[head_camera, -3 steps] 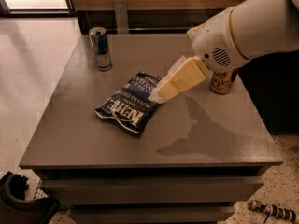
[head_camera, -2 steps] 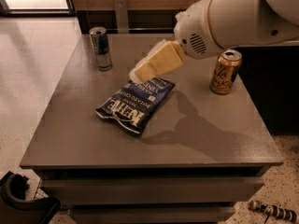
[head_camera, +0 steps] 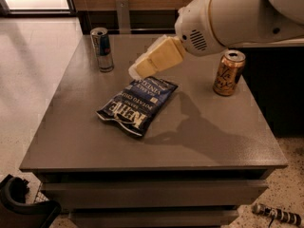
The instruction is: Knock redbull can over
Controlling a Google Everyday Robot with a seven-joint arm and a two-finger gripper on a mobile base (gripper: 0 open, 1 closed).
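Observation:
The redbull can [head_camera: 101, 49] stands upright near the far left corner of the grey table [head_camera: 85, 141]. It is slim, blue and silver, with a silver top. My gripper [head_camera: 138, 70] hangs above the table's middle, to the right of the can and apart from it, over the top edge of the chip bag. Its cream-coloured fingers point down and to the left, toward the can. The white arm reaches in from the upper right.
A dark blue Kettle chip bag [head_camera: 137, 104] lies flat in the middle of the table. A wider gold can [head_camera: 228, 73] stands upright at the right edge. A dark object [head_camera: 23, 203] sits on the floor at lower left.
The arm and gripper have moved left across the table toward the redbull can, uncovering the gold can. The cans and the bag have not moved.

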